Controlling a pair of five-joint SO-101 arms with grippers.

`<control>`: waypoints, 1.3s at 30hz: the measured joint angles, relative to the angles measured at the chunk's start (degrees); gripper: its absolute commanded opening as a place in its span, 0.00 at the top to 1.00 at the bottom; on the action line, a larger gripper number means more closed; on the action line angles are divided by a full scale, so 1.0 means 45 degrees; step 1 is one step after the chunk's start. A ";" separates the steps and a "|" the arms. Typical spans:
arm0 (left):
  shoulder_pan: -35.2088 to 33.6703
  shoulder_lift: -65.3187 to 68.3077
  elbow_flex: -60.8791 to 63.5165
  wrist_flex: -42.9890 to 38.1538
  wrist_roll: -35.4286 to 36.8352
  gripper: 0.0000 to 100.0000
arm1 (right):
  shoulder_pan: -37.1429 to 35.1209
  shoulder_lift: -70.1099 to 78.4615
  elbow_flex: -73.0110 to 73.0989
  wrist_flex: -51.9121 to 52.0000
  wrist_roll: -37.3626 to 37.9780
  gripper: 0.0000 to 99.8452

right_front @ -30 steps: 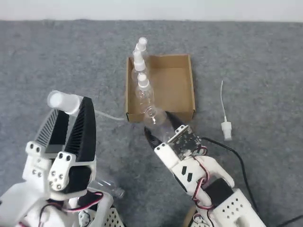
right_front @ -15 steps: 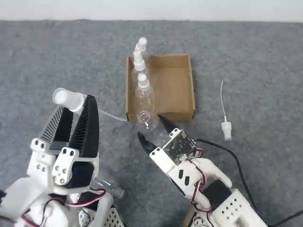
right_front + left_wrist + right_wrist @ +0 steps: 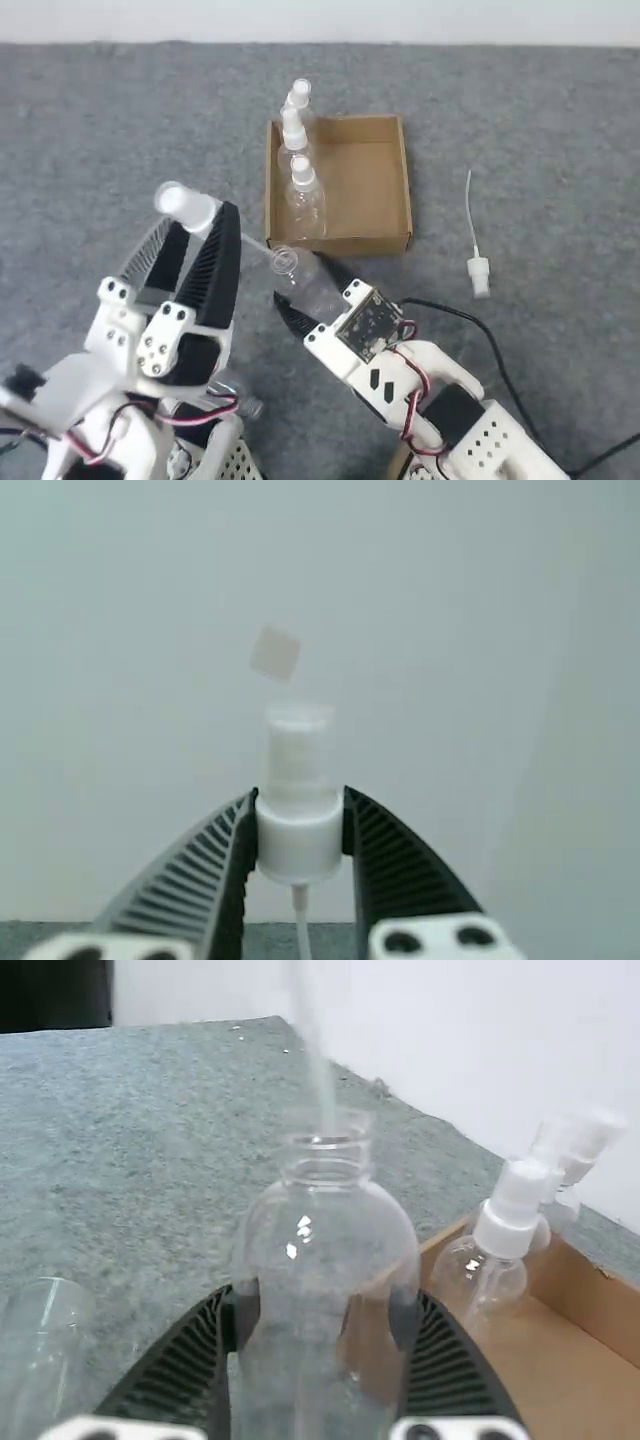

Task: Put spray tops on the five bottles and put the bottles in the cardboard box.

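The left end effector (image 3: 205, 222) (image 3: 300, 810) is clamped on a white spray top (image 3: 172, 198) (image 3: 298, 800), held up off the front left corner of the cardboard box (image 3: 385, 180). The top's thin tube (image 3: 250, 243) runs toward the box. The tube's tip lies at the mouth of the open bottle (image 3: 300, 275) (image 3: 325, 1260); whether it is inside is unclear. The right end effector (image 3: 308, 285) (image 3: 325, 1320) grips that bottle by its body, just in front of the box's front left corner.

There are five bottles in all:
- one in the right end effector
- three capped bottles (image 3: 305, 195) (image 3: 500, 1250) in a row along the box's left wall
- a fifth bottle (image 3: 228, 390) (image 3: 40, 1330), lying uncapped on the desk (image 3: 100, 120) well in front of the box, by the left arm's base

There are five spray tops. Three are on bottles and one is in the left end effector. A second loose spray top (image 3: 479, 272) lies on the desk to the right of the box.

Since a second ago, the left end effector has carried its spray top closer to the box. The right end effector has drawn the open bottle away from the box's front wall, toward the left arm.
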 measured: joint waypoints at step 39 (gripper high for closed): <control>-0.0156 -0.0723 0.0860 -0.0821 -0.0527 0.99 | 0.0000 -0.2110 0.0527 -0.0020 0.0000 0.94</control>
